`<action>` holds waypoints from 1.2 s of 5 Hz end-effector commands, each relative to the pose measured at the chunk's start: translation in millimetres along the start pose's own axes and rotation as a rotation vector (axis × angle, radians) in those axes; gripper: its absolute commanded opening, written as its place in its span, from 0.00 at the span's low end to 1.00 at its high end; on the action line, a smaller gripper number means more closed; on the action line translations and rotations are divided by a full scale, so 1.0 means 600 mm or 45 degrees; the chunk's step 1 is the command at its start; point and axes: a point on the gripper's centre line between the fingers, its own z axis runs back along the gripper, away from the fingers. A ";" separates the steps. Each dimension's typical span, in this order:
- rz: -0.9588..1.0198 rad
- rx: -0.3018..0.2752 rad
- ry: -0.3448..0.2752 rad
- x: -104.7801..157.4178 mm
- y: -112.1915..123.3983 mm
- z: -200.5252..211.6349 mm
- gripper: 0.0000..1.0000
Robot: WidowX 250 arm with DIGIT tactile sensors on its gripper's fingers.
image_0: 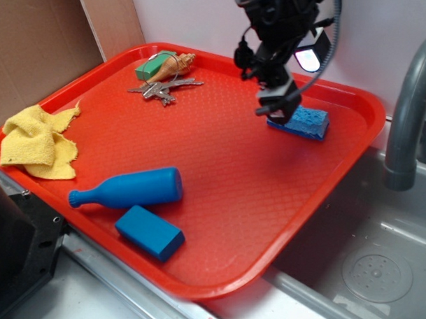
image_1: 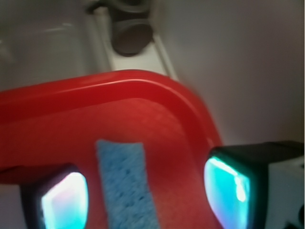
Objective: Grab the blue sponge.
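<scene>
One red tray (image_0: 220, 173) fills most of the bench, its right edge sitting beside a grey sink (image_0: 371, 266) with a faucet (image_0: 407, 118). On the tray, the blue sponge (image_0: 304, 121) lies flat near the far right corner, its porous light-blue face up and a darker blue layer along its near edge. The gripper (image_0: 278, 108) hangs directly at the sponge's left end; whether it touches the sponge I cannot tell from the exterior view.

Wrist view: the sponge (image_1: 126, 183) runs lengthwise between the two fingers (image_1: 64, 200), with red tray (image_1: 157, 95) showing on either side of it. Jaws are spread wide and clear of the sponge on both sides (the pads glow teal in this view).

Other items on the tray, all well apart from the gripper:
- yellow cloth (image_0: 37, 141), crumpled at the left edge
- blue bottle-shaped pin (image_0: 130, 189) lying on its side near the front
- smooth blue block (image_0: 150, 232) just in front of the pin
- green block (image_0: 152, 67), seashell (image_0: 173, 64) and bunch of keys (image_0: 163, 88) clustered at the far left corner
</scene>
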 end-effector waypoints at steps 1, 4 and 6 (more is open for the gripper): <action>-0.039 -0.012 0.056 0.016 -0.017 0.008 1.00; 0.003 -0.018 0.320 0.005 -0.044 -0.078 0.24; 0.169 0.096 0.196 0.019 -0.052 0.027 0.00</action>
